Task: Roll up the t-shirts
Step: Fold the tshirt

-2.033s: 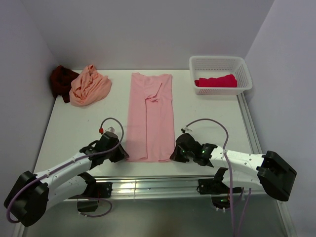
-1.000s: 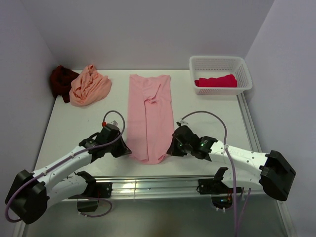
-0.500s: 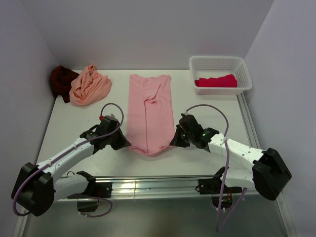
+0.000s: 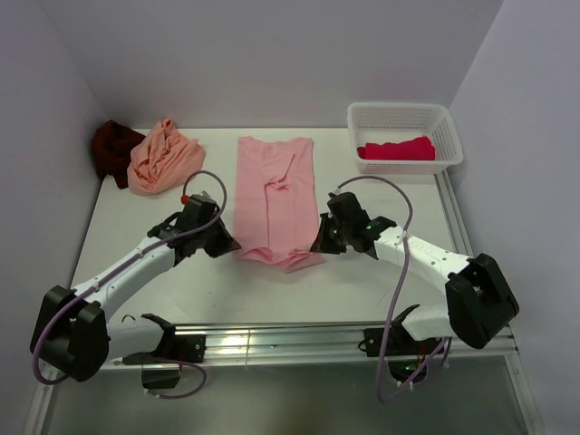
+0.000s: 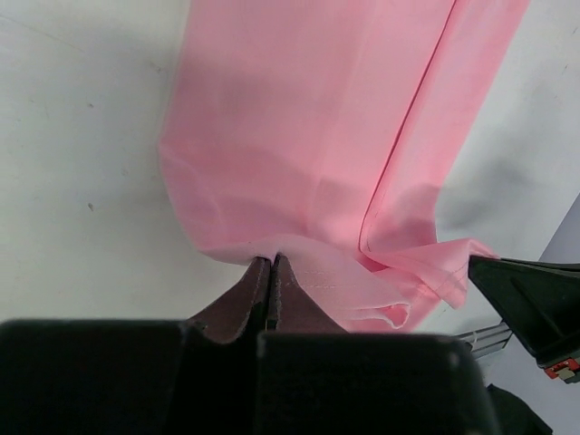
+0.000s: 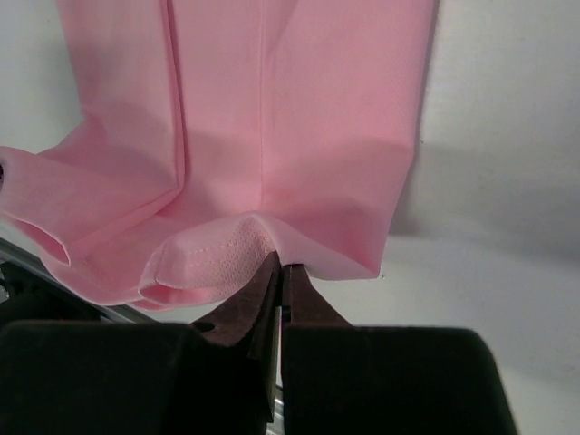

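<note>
Your left gripper [image 4: 223,246] and right gripper [image 4: 319,245] pinch the near hem of the light pink t-shirt [image 4: 275,190], whose length runs straight away from them.

The light pink t-shirt [image 4: 275,195] lies at frame centre, folded into a long narrow strip, its lower end raised and curled over itself. At upper left the peach-orange t-shirt [image 4: 165,157] sits crumpled beside the bunched dark maroon t-shirt [image 4: 111,149]. The crimson-pink t-shirt [image 4: 396,149] lies at upper right.
</note>
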Controlling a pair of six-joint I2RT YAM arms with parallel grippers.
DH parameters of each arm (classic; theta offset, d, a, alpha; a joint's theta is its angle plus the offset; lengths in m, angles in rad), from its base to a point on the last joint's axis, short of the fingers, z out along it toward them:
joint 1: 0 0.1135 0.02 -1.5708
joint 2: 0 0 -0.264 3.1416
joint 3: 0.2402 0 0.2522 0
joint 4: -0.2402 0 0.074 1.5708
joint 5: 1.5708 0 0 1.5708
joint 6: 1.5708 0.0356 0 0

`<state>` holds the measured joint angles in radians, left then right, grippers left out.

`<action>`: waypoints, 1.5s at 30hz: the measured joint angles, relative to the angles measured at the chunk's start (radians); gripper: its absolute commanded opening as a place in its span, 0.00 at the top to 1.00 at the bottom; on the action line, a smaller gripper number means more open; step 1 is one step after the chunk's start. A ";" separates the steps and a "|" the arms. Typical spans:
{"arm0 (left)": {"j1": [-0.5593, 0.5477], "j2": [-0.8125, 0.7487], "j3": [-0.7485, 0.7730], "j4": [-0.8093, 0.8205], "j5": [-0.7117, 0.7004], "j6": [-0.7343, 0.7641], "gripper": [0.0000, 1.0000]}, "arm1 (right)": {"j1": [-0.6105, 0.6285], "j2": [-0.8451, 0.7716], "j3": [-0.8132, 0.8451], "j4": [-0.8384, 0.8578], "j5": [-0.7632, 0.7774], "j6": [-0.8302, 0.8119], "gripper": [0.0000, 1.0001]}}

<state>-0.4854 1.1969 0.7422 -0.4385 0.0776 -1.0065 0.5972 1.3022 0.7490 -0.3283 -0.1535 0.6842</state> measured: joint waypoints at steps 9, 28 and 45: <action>0.045 0.036 0.031 0.009 -0.015 0.031 1.00 | -0.051 0.110 0.142 -0.032 -0.018 -0.055 0.99; 0.078 0.291 0.176 0.068 -0.027 0.156 1.00 | -0.114 0.327 0.319 -0.087 0.003 -0.121 0.97; 0.125 0.367 0.217 0.133 0.001 0.156 1.00 | -0.147 0.399 0.417 -0.109 0.006 -0.136 0.96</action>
<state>-0.3607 1.5642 0.9592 -0.3058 0.0784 -0.8509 0.4503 1.7012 1.1660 -0.4374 -0.1474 0.5480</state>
